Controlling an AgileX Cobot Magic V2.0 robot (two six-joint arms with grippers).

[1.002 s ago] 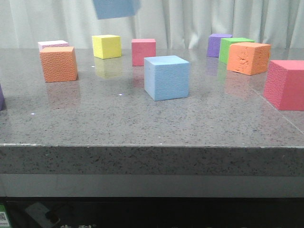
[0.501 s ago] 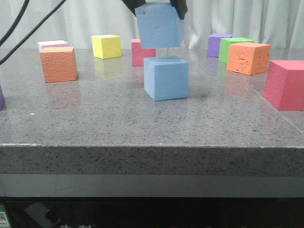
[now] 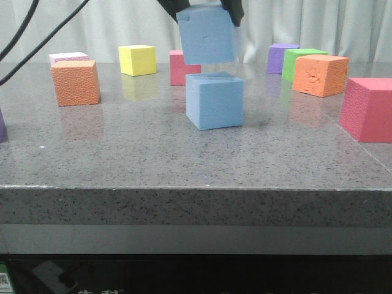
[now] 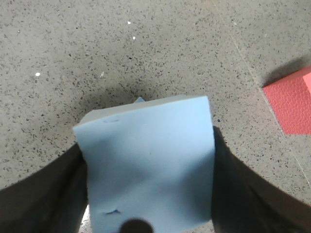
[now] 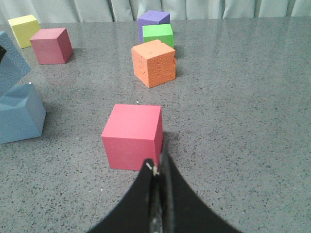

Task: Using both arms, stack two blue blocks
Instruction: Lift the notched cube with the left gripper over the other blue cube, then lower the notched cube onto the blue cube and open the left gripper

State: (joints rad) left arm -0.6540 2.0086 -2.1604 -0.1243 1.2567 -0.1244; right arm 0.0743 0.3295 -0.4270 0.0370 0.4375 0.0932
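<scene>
The upper blue block [image 3: 207,33], tilted, hangs pinched in the left gripper [image 4: 148,194] just above the lower blue block [image 3: 214,100] on the grey table [image 3: 122,153]; whether they touch is unclear. The right gripper [image 5: 158,167], fingers pressed together, sits near a pink cube [image 5: 132,136].

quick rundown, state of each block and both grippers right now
light blue foam cube with notched corner: held in the air, tilted, just above the other blue cube, not yet resting on it
plain light blue foam cube: upright on the table, free
left gripper: shut on the notched cube
right gripper: shut, empty, fingers together
pink foam cube: on the table near the right gripper, untouched
</scene>
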